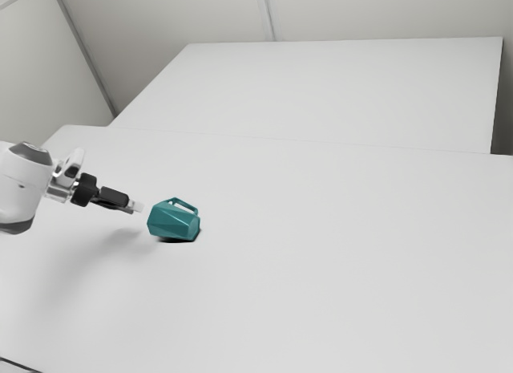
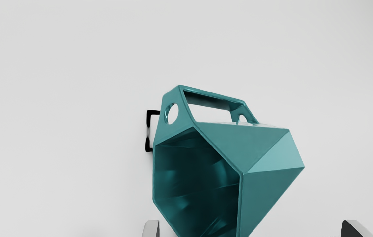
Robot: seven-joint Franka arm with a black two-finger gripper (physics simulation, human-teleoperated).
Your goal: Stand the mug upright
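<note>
The gripper hangs over the table on the exterior view's left, its tips a short way from the mug. A teal faceted mug lies on its side there, its handle on the upper side. In the wrist view the mug shows its dark open mouth toward the hand. The gripper stands open, its two tips wide apart at the bottom edge, with part of the mug in line between them. I cannot see either finger touching it.
The mug lies on a wide white table. Behind it stands another large white surface, with pale walls beyond. A dark thin line crosses the exterior view's lower left corner.
</note>
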